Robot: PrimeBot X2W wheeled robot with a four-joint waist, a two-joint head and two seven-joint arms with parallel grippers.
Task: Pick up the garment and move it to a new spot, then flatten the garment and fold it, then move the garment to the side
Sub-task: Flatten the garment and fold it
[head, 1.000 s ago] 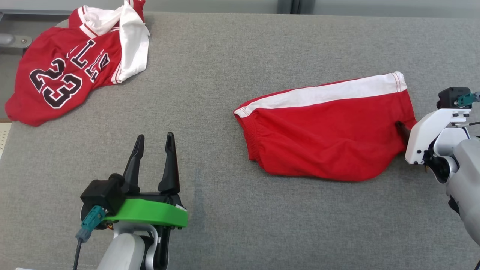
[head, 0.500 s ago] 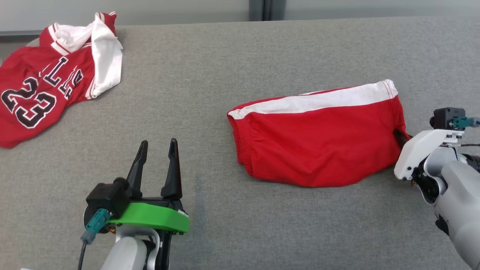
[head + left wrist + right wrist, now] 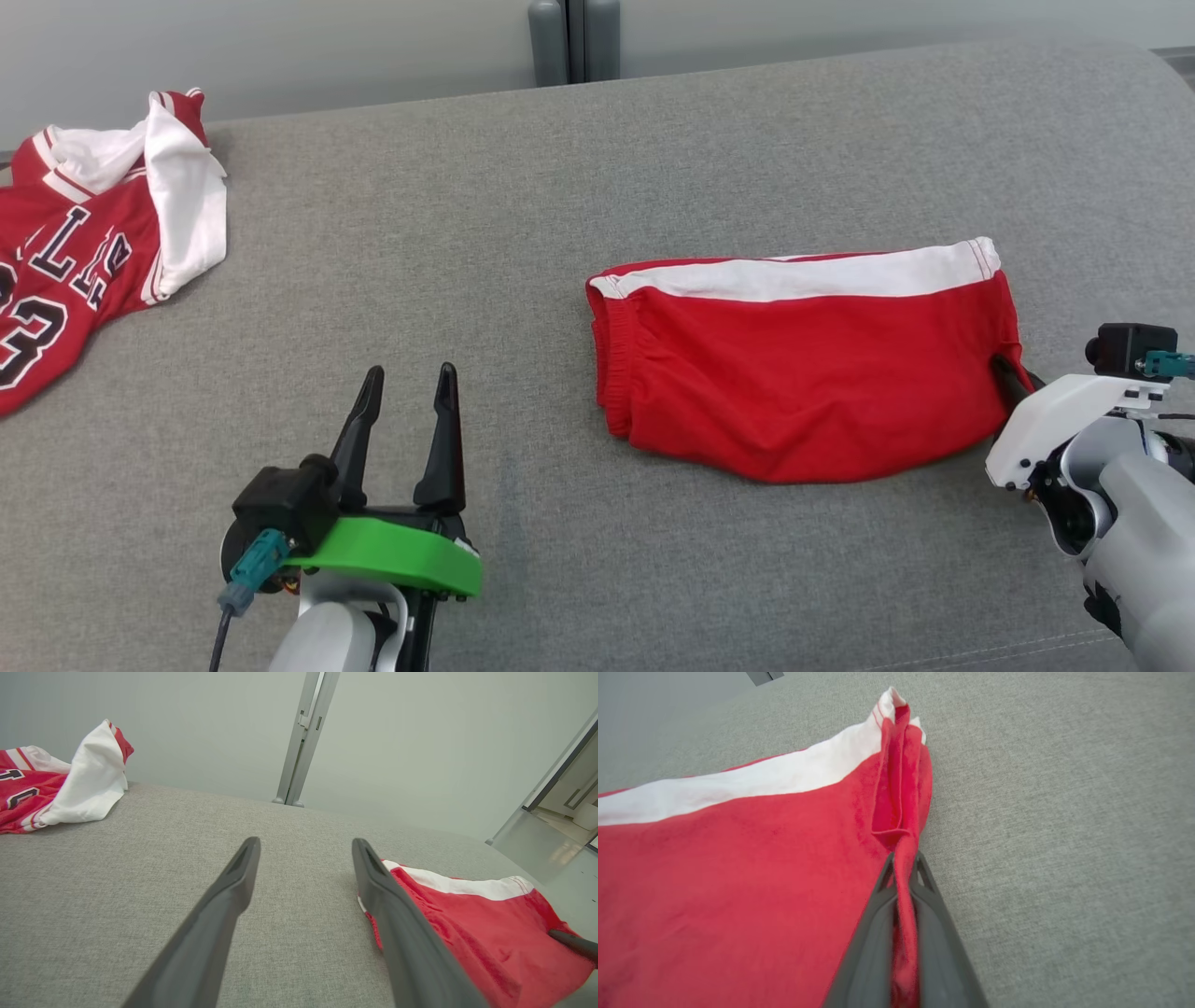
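Red shorts with a white side stripe (image 3: 803, 373) lie folded on the grey cloth surface, right of centre. My right gripper (image 3: 1010, 366) is shut on their right-hand hem; the right wrist view shows that red edge (image 3: 903, 858) pinched between the two dark fingers. The left wrist view has the shorts (image 3: 472, 924) at the lower right. My left gripper (image 3: 406, 401) stands open at the lower left, apart from the shorts, nothing between its fingers (image 3: 224, 910).
A red and white jersey with black numbers (image 3: 84, 243) lies crumpled at the far left edge (image 3: 56, 788). The grey padded surface (image 3: 523, 243) ends at a pale wall with a grey post (image 3: 571, 37) behind it.
The head camera has tilted and turned, so the whole picture shifted: the jersey slid left and more of the far wall came into sight. The right gripper has shut on the hem; the shorts lie straighter.
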